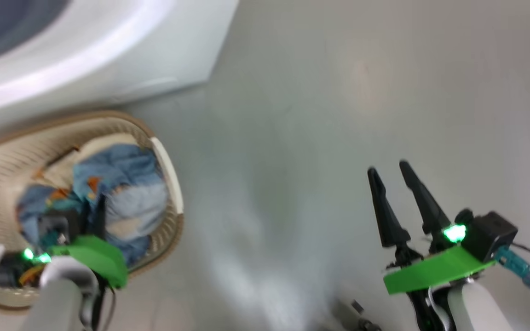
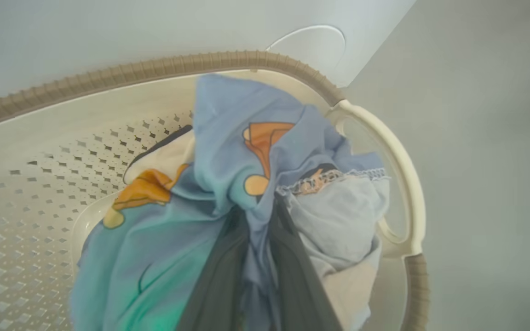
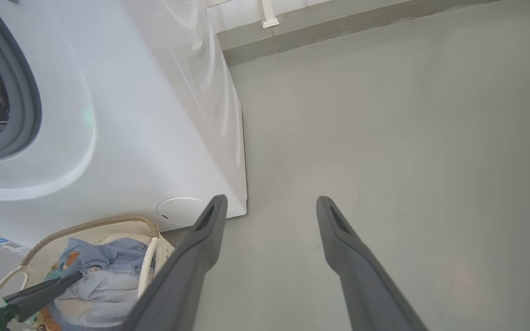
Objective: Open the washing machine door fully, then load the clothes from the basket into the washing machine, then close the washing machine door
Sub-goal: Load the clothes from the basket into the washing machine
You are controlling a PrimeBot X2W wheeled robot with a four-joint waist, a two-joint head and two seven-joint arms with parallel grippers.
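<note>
The cream basket [image 1: 169, 177] with its brown rim [image 2: 154, 69] stands on the floor against the white washing machine [image 1: 154, 50]. Inside lie the clothes [image 1: 124, 172], light blue fabric with orange bears over paler pieces [image 2: 338, 220]. My left gripper [image 2: 260, 209] reaches down into the basket, its two dark fingers shut on a fold of the blue fabric. My right gripper [image 1: 387, 168] hangs open over bare floor to the right, holding nothing [image 3: 269, 202]. The machine's grey gasket [image 3: 25, 105] and dark drum show at the left of the right wrist view. The washing machine door is out of view.
A round white cover [image 3: 180, 210] sits low on the machine's front corner, just behind the basket [image 3: 108, 220]. Grey floor [image 1: 338, 115] stretches right of the machine. A wall base with a white pipe [image 3: 267, 14] runs along the back.
</note>
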